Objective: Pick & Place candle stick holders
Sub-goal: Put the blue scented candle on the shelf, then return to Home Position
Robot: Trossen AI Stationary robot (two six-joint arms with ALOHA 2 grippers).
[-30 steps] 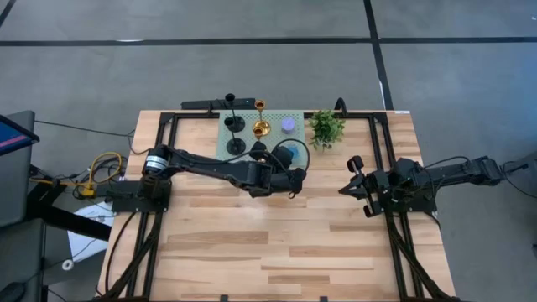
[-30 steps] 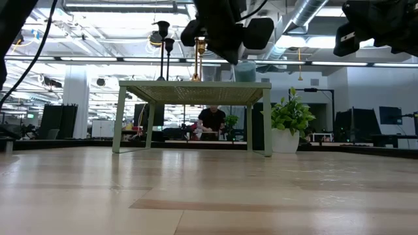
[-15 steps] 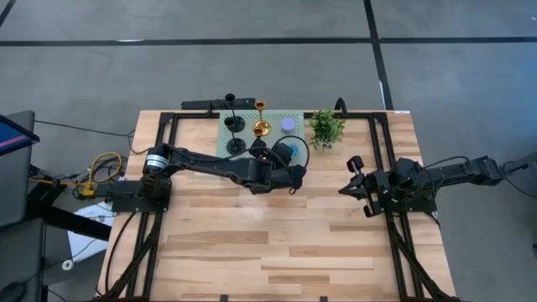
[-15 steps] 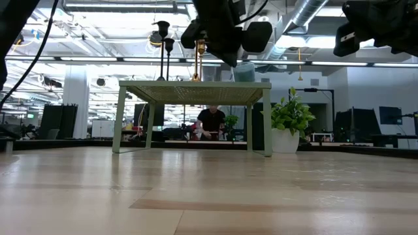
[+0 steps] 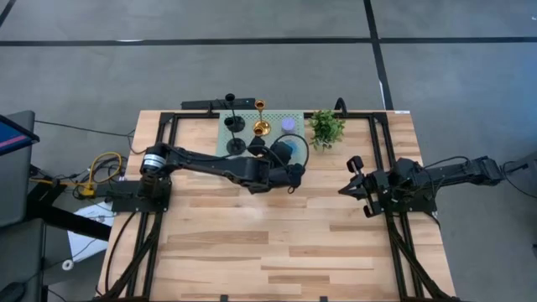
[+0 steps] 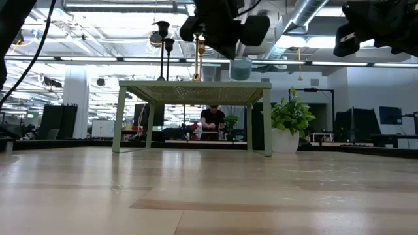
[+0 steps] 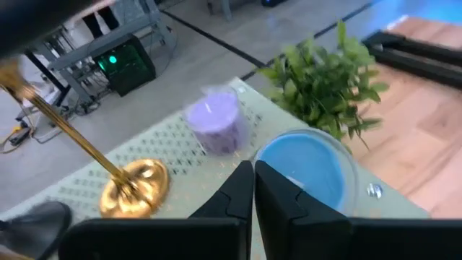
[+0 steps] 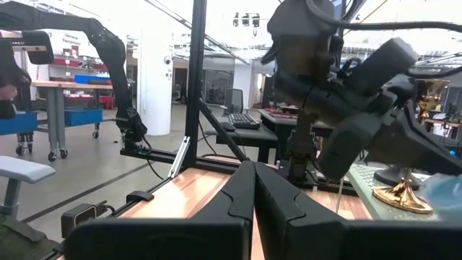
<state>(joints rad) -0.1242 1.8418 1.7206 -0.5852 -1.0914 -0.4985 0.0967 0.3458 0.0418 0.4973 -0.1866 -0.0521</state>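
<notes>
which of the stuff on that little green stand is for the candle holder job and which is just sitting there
For the job:
- two matte black candle stick holders
- two shiny gold candle stick holders

Just lying about:
- purple pillar candle
- blue candle in a glass jar
- small green potted plant

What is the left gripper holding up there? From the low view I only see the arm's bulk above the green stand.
Observer: Nothing. The left gripper is shut and empty, its tips pointing at the blue candle.
Operator: Anything near that candle?
Observer: A purple candle stands farther back on the green stand, between the gold candle stick holders and the potted plant.
Operator: Is the right gripper open?
Observer: No, the right gripper is shut, over the table's right side, away from the stand.
</notes>
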